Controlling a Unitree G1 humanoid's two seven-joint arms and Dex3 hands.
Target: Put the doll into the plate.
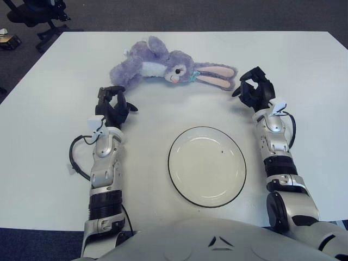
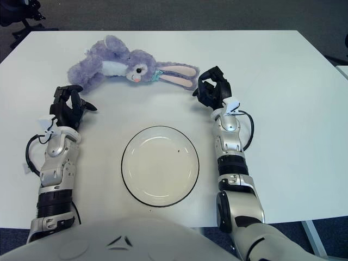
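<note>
- No brand, label or writing is readable on anything.
- The left eye view shows an office chair point(image 1: 38, 16) and a small box point(image 1: 9, 41) on the floor past the table's point(image 1: 49, 163) far left corner; the right eye view catches only the chair's edge.
- The doll point(image 1: 163, 68) is a fluffy lilac rabbit (white belly, pink-lined ears, teal bow) lying on its side at the far part of the table, well apart from the plate point(image 1: 206, 166), which is white with a dark rim.
- The left hand point(image 1: 113, 106) is near the doll's body, fingers loosely curled, holding nothing.
- The right hand point(image 1: 255, 89) is just beside the ear tips, fingers likewise curled and empty.
</note>
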